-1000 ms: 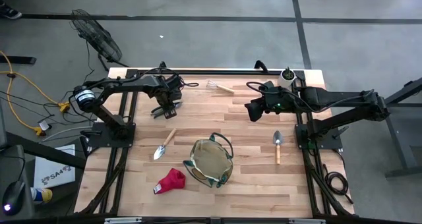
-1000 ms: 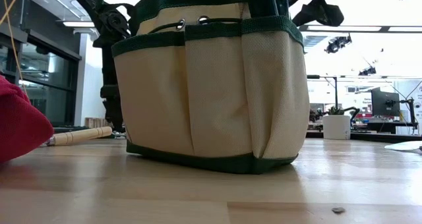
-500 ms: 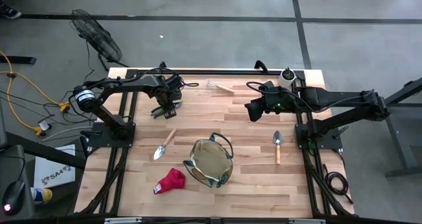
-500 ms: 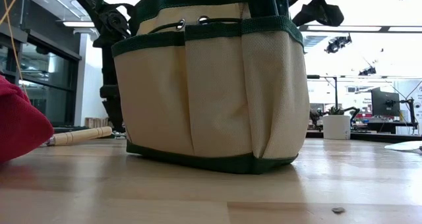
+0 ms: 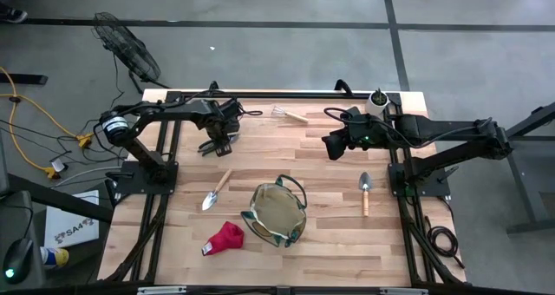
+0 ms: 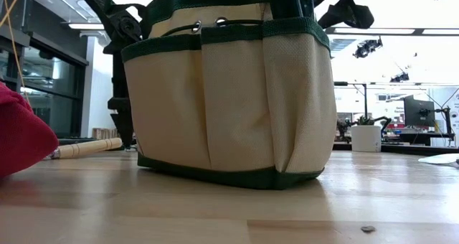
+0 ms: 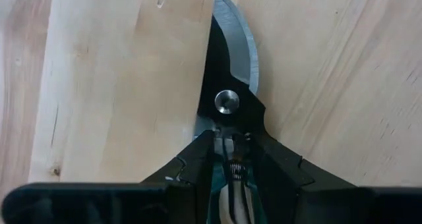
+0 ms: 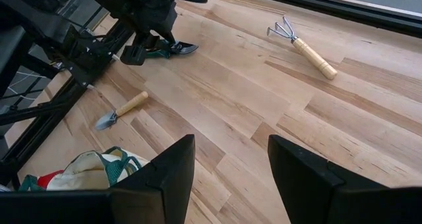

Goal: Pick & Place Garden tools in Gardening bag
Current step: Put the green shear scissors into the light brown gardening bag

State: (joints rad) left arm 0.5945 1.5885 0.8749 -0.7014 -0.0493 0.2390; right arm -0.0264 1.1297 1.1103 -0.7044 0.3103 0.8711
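The green-handled pruners [image 5: 211, 146] lie flat on the table at the far left, with the blade [image 7: 241, 39] and pivot [image 7: 227, 101] in my left wrist view. My left gripper [image 7: 234, 141] points down over them. Its fingers are a little apart, either side of the spring just behind the pivot. The tan gardening bag [image 5: 277, 213] stands upright near the table's middle front. My right gripper [image 8: 231, 145] hangs open and empty, high above the far right part of the table. My left gripper stands over the pruners' neck [image 7: 232, 165] behind the pivot, coming from above and pointing down, fingers across the tool. Whether the fingers [image 7: 191, 165] touch it I cannot tell. The pruners lie flat on the wood.
A trowel [image 5: 217, 189] and a red glove [image 5: 224, 239] lie left of the bag. Another trowel [image 5: 365, 193] lies to its right. A mini rake [image 5: 290, 114] lies at the far edge and a white pot [image 5: 378, 100] stands in the far right corner.
My left gripper has opened a little over the pruners, without shifting along the table. The pruners lie where they were.
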